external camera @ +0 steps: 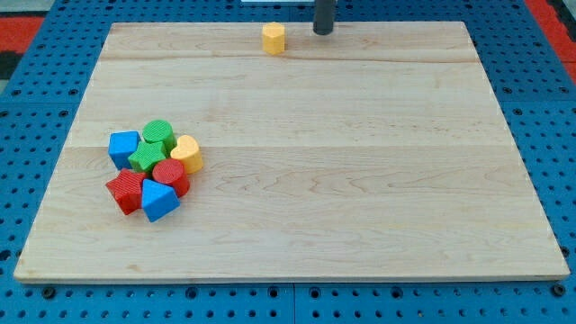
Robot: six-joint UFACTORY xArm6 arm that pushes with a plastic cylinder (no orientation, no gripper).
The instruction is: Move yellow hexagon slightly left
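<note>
The wooden board [297, 162] fills most of the view, lying on a blue pegboard [540, 54]. At the board's left, towards the near side, a cluster of seven blocks sits packed together, touching: a blue block [123, 147] at its left, a green cylinder [158, 134] at its far edge, a green star [147, 157] in the middle, a yellow heart [186, 153] at the right, a red cylinder [169, 175], a red block [126, 191] and a blue wedge [159, 199] nearest. The yellow hexagon [274, 38] stands alone at the far edge, just left of centre. My tip [323, 31], a bare rod with nothing to open or close, moves near the hexagon's right, apart from it.
</note>
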